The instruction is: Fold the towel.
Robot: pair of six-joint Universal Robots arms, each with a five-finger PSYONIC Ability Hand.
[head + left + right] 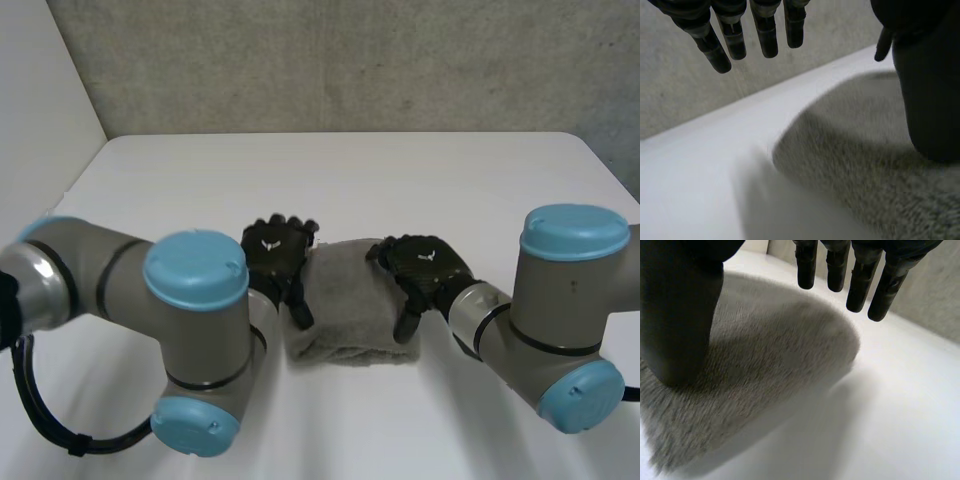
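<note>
The left hand [278,250] is open: in its wrist view the fingers [767,40] reach out straight, clear of the cloth, while the thumb [930,100] rests on top of the grey terry towel [350,305], which is folded into a thick pad. The right hand [425,265] is open too, its straight fingers [860,285] spread above the towel's far rounded edge and its thumb [680,315] set down on the pile. From the head view, the hands flank the towel, left hand at its left edge, right hand at its right edge; the towel lies on the white table [350,170], between the two arms
</note>
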